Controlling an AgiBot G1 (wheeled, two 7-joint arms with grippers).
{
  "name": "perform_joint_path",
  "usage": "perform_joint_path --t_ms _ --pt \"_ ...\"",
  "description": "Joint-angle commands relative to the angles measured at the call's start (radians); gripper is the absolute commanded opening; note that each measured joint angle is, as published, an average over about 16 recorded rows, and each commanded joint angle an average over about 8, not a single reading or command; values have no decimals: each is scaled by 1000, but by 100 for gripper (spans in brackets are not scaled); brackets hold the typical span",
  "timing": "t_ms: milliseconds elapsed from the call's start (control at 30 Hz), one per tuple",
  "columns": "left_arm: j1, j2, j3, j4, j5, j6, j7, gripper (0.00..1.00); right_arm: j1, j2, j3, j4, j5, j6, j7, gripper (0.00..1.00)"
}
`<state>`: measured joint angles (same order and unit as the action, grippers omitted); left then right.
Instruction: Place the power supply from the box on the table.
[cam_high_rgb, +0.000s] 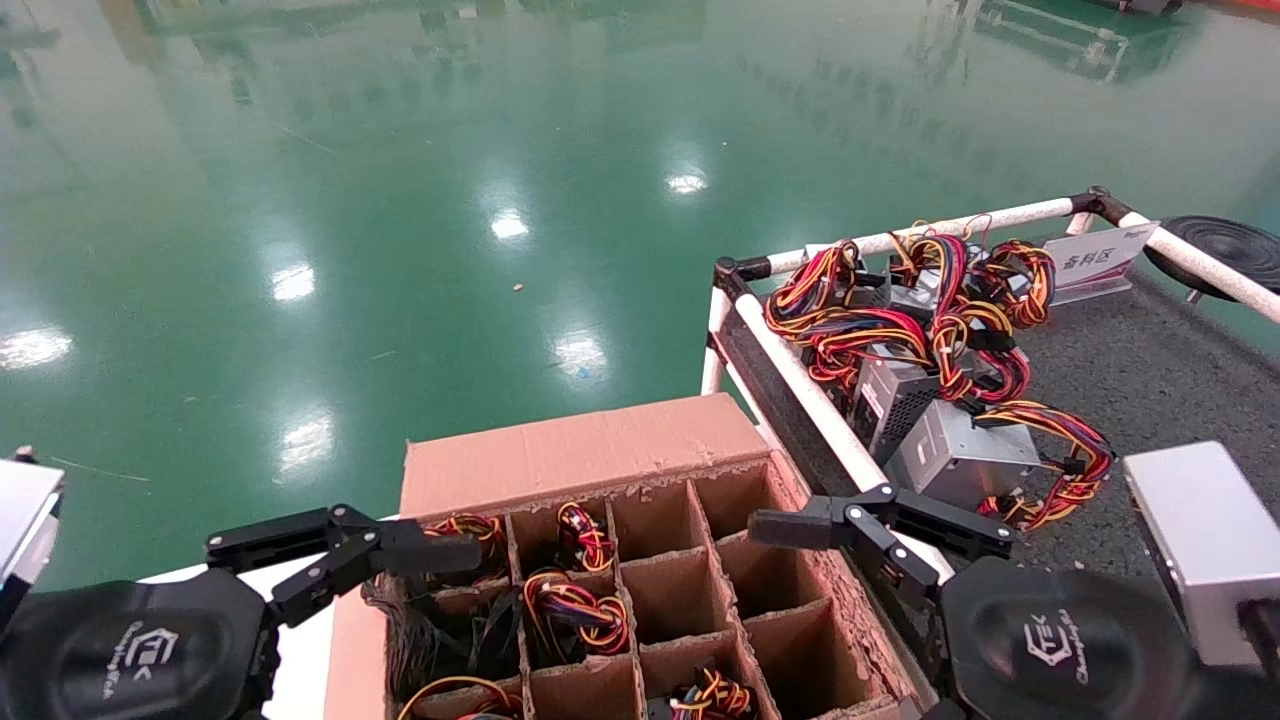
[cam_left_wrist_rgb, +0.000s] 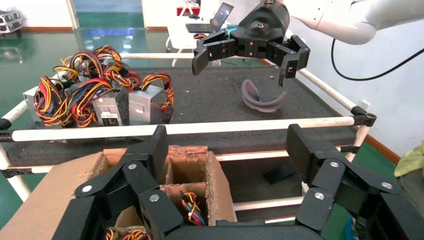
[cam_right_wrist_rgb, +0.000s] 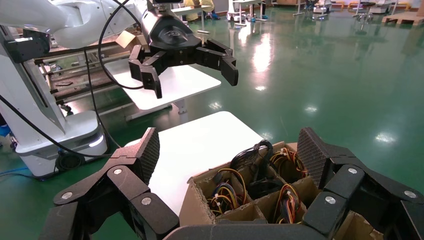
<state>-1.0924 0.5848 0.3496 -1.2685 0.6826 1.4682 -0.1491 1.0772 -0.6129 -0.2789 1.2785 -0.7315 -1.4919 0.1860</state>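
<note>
Two grippers hovering empty over the box (cam_high_rgb: 640, 590), left gripper (cam_high_rgb: 345, 550) jaws spread wide above its left cells, right gripper (cam_high_rgb: 880, 525) likewise agape at its right edge, power supply (cam_high_rgb: 575, 605) (wires showing) sitting in a middle cell, others heaped on the table (cam_high_rgb: 1150, 380).

Dark speckled table (cam_high_rgb: 1150, 380) on our right, white rails around it.
On it we see a heap of power supplies (cam_high_rgb: 930, 350) with coloured wires at its far left corner and a white label sign (cam_high_rgb: 1095, 262) beyond them.
</note>
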Motion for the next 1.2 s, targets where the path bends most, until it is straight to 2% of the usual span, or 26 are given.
perform_joint_path --t_ms 33,1200 --pt "0 0 0 0 0 0 0 0 0 0 0 0 0 0 0 100" --pt "0 0 0 0 0 0 0 0 0 0 0 0 0 0 0 100"
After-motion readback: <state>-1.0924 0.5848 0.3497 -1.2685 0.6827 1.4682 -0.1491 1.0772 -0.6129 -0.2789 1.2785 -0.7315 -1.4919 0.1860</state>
